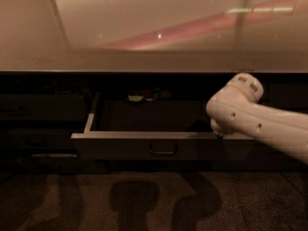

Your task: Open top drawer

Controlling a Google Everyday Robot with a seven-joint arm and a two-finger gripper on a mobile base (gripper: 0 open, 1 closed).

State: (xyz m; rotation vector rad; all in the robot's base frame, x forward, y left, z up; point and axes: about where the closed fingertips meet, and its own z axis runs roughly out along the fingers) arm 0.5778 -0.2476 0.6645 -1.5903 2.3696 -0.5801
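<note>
The top drawer (125, 148) stands pulled out from under the counter. Its dark front carries a small loop handle (162, 149), and its pale left side rail (90, 117) runs back into the cabinet. Small items, one of them green (136, 98), lie at the back of it. My white arm (250, 117) reaches in from the right. My gripper (217, 133) is at the right end of the drawer's top edge, mostly hidden behind the wrist.
A glossy countertop (144, 59) overhangs the drawers. Narrower dark drawer fronts (38, 109) sit shut to the left, with another (45, 141) below them. The dark speckled floor (144, 201) in front carries shadows of the arm.
</note>
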